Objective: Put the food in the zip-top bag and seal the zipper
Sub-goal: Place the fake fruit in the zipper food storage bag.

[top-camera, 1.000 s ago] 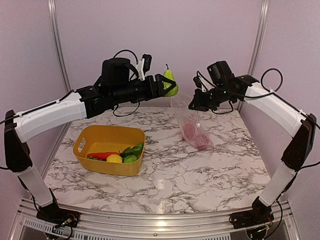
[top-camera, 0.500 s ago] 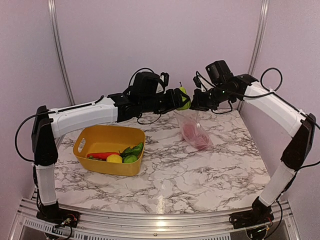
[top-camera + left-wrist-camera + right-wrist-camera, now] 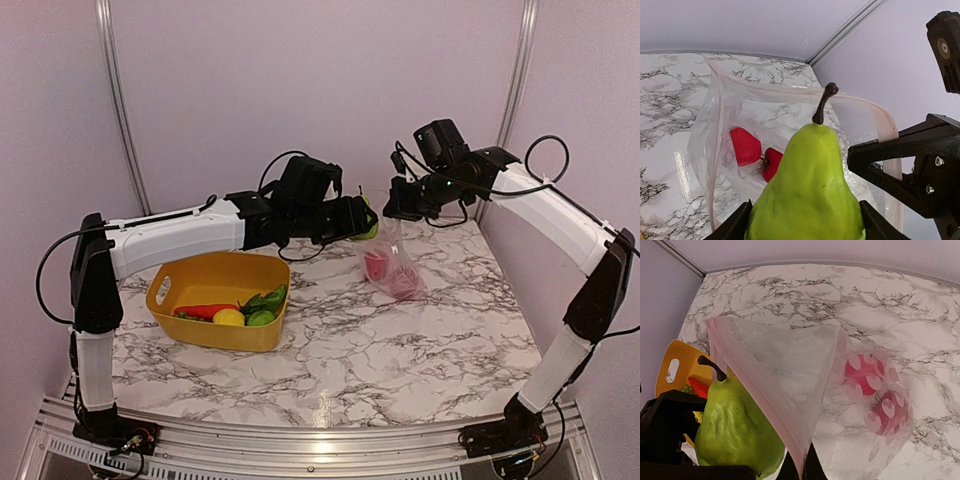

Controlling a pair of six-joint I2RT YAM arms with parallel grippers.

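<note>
My left gripper [image 3: 362, 217] is shut on a green pear [image 3: 807, 190], stem up, right at the open mouth of the clear zip-top bag [image 3: 790, 135]. The pear also shows in the right wrist view [image 3: 735, 430] and in the top view [image 3: 370, 222]. My right gripper [image 3: 392, 208] is shut on the bag's mouth edge, on the pinkish zipper strip [image 3: 760, 395], and holds the bag [image 3: 392, 262] up and open. Two red round fruits [image 3: 875, 390] lie in the bag's bottom. A lemon [image 3: 228, 317], a long red pepper, green peppers and a lime lie in the yellow basket [image 3: 215, 272].
The yellow basket stands on the marble table at the left, under my left arm. The back wall and a metal corner post [image 3: 515, 90] are close behind the bag.
My left arm has carried the pear rightward and down, from apart to the left of the bag up to its mouth. My right gripper has kept holding the bag's edge.
</note>
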